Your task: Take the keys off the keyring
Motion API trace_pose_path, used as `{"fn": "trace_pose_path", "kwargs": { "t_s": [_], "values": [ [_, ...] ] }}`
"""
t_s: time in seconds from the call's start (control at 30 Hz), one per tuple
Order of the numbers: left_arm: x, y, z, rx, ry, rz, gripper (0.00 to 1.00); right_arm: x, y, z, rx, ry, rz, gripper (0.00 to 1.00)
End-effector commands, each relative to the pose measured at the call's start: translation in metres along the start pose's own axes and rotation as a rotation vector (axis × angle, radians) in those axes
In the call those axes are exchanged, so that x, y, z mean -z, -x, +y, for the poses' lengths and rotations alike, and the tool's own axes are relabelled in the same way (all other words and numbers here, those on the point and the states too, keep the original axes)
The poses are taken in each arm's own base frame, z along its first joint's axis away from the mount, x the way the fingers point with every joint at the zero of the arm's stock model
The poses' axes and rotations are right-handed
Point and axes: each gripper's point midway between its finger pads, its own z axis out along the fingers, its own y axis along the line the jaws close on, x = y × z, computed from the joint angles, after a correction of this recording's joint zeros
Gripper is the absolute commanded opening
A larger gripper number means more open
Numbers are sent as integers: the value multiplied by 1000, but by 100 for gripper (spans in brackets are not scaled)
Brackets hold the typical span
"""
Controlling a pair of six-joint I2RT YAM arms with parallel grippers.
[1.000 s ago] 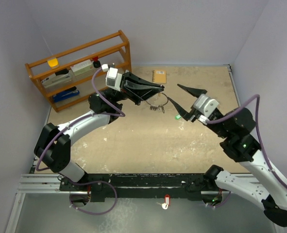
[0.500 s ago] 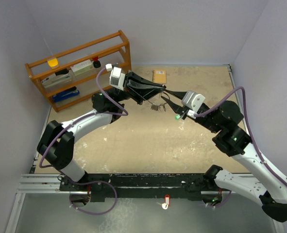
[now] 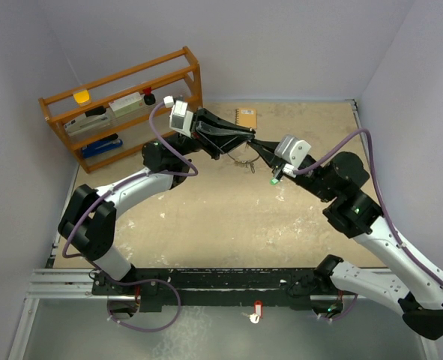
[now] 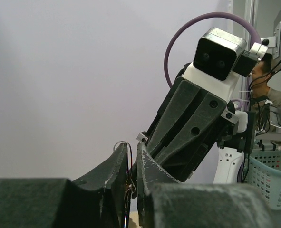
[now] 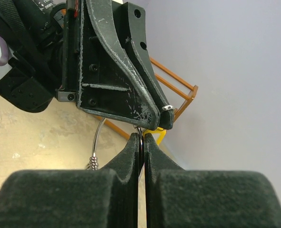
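Both tools pinch the keyring point(image 3: 241, 159) in mid-air over the table point(image 3: 206, 217), tip to tip. Left tool point(image 3: 249, 137) is nearly shut on thin wire. Right tool point(image 5: 141, 138) is narrow too, w/ wire btwn its fingers. The rest of the ring hangs below; can't tell if the brass key is on it. Green key point(image 3: 273, 181) seems to lie on the table under the right arm, apart from the ring.

Risks:
- Grips sit v. close, so pulling apart prob bends the wire instead of opening a gap.
- Thin wire may slip out.
- Tips may clash.
- A freed key may drop & bounce away.
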Motion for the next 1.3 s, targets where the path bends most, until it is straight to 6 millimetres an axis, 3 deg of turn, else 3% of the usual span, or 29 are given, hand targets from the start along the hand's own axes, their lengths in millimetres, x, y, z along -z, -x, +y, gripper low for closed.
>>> {"fn": "trace_pose_path", "kwargs": {
  "t_s": [0.0,0.07,0.17,0.3,0.57,0.63,0.73,0.83,0.9,1.0,1.07,1.13,1.27],
  "values": [
    [-11,31,-20,-112,-38,-35,7,10,29,-23,28,-108,-86,0],
    [-11,34,-19,-132,-17,-32,1,11,30,-22,28,-101,-86,0],
    [-13,44,-23,-156,-13,-42,0,6,25,-18,19,-75,-65,0],
    [-16,55,-33,-160,-43,-71,0,-3,17,-12,5,-44,-44,10],
    [-16,59,-37,-154,-57,-93,0,-11,11,-9,-9,-28,-38,30],
    [-16,59,-38,-151,-63,-98,0,-12,11,-9,-8,-27,-38,25],
    [-15,55,-35,-142,-57,-91,0,-12,13,-11,-13,-39,-42,0],
    [-12,47,-30,-128,-40,-77,0,-10,16,-16,-13,-69,-55,0],
    [-10,40,-24,-122,-13,-52,7,-6,21,-25,-12,-122,-74,0],
    [-4,24,-13,-110,34,6,28,3,29,-35,-9,-176,-101,0],
    [-1,14,-9,-102,57,48,49,7,32,-40,-9,-209,-112,0],
    [4,4,-3,-108,88,95,57,10,32,-44,-6,-229,-112,0],
    [18,-9,13,-157,199,171,62,13,35,-44,-4,-237,-123,0]
  ]
}}
